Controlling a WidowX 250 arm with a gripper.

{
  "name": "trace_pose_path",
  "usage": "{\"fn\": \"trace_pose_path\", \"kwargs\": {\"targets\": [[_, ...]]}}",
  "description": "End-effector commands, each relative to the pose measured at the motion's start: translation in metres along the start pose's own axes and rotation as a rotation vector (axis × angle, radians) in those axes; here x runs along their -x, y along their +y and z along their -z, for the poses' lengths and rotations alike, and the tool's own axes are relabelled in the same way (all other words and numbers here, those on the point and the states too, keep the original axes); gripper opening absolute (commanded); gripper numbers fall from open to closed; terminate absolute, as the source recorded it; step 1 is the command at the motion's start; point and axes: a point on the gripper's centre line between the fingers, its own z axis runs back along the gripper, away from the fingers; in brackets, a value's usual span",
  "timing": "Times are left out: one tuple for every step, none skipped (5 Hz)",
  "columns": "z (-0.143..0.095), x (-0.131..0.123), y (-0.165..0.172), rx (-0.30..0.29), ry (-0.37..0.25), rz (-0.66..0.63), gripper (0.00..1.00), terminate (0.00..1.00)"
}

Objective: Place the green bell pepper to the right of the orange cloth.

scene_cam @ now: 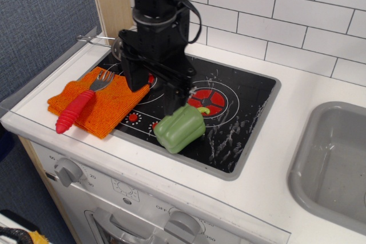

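Observation:
The green bell pepper lies on its side on the black stovetop near its front edge, stem pointing back right. The orange cloth lies to its left on the counter, a small gap apart. My gripper is black and hangs just above and behind the pepper, between pepper and cloth. Its fingers are spread apart and hold nothing. One fingertip stands just behind the pepper's top.
A red-handled fork lies on the cloth. A small steel pot stands behind my gripper, mostly hidden. A grey sink is at the right. The white tiled wall runs along the back.

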Motion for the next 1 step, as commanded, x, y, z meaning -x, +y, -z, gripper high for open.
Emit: {"fn": "trace_pose_path", "kwargs": {"targets": [[-0.01,0.0024,0.0121,-0.019,-0.049,-0.01,1.0,1.0]]}}
